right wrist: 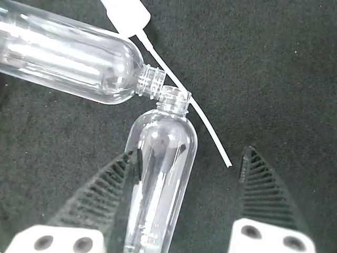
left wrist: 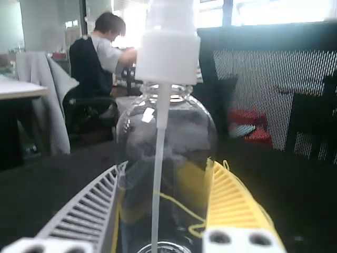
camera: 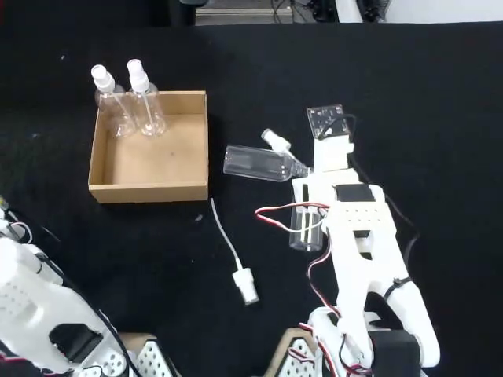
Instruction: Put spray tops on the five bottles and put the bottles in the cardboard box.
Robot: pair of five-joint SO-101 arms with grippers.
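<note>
In the left wrist view my left gripper is shut on a clear bottle, which stands between the white and yellow fingers with a white spray top on. My right gripper is open over a topless bottle lying against one finger; the right arm covers this bottle. Its neck touches that of a second topless bottle, also lying down. Close to their necks lies a spray top. Two topped bottles stand in the cardboard box.
Another loose spray top with a long tube lies on the black table in front of the box. The left arm is at the near left corner. Most of the box floor is bare.
</note>
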